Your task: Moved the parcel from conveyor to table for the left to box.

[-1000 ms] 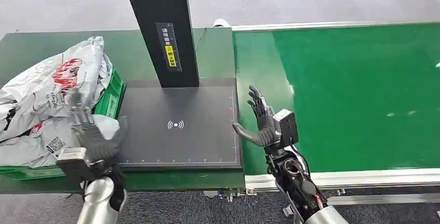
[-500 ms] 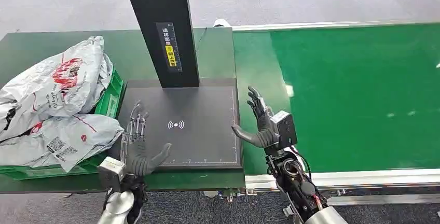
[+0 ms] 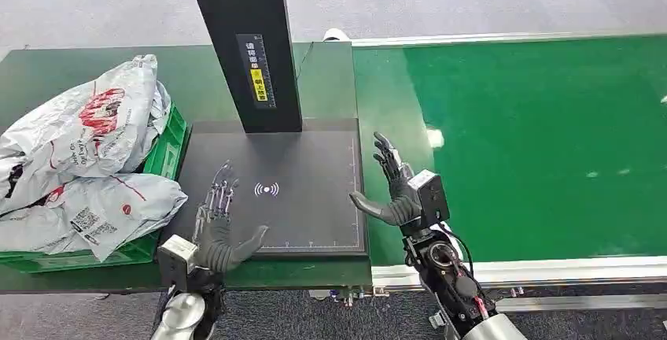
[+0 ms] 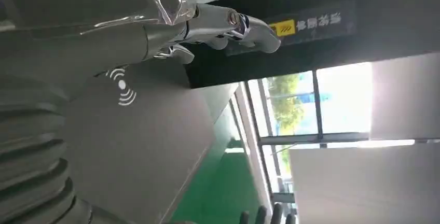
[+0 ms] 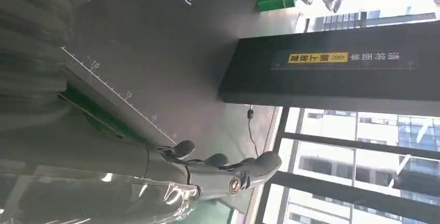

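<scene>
Both hands spread, empty: left hand (image 3: pixel 216 234), right hand (image 3: pixel 397 190) over dark scanner pad (image 3: pixel 307 167)

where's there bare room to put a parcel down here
The dark scanner pad is bare between the left hand and right hand, in front of the black post. The green conveyor belt to the right is bare too. It is crowded at the far left: the green crate is heaped with grey parcels.

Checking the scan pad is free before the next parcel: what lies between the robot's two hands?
In the head view, just bare dark scan pad with its white wireless symbol between the left hand and right hand.
</scene>
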Controlling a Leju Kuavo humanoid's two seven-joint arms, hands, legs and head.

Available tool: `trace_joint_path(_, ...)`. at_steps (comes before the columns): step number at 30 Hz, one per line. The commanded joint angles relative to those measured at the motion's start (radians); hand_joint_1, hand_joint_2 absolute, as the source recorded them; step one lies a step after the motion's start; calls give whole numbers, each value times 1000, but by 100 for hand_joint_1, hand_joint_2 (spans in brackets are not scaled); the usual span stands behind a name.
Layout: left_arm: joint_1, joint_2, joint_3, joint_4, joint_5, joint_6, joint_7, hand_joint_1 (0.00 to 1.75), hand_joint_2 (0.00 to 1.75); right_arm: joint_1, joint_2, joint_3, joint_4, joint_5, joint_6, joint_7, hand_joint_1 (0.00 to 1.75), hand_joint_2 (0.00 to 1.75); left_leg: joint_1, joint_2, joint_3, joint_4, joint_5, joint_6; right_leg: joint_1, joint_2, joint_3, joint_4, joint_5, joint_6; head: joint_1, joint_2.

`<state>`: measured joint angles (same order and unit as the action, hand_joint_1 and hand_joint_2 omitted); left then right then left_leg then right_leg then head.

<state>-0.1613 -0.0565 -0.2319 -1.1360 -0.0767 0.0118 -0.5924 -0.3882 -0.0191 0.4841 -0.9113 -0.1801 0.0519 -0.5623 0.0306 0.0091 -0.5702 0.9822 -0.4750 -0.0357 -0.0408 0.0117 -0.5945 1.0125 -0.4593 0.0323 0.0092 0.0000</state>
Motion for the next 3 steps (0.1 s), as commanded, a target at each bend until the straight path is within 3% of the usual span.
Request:
trace_joint_path(1,-4,-8,0,58,-11,-18,-1,0,175,-4,-3,-18,38,4,-9,2,0,175,0,-2,2,-2,0,2,1,-2,3,-2,0,-3,0,0)
trace_joint_path(3,-5,-9,0,58,-12,-20,-1,0,175,-1,-4,-17,35,5,-8,2,0,175,0,-2,3,-2,0,3,1,-2,4,-2,0,-4,0,0)
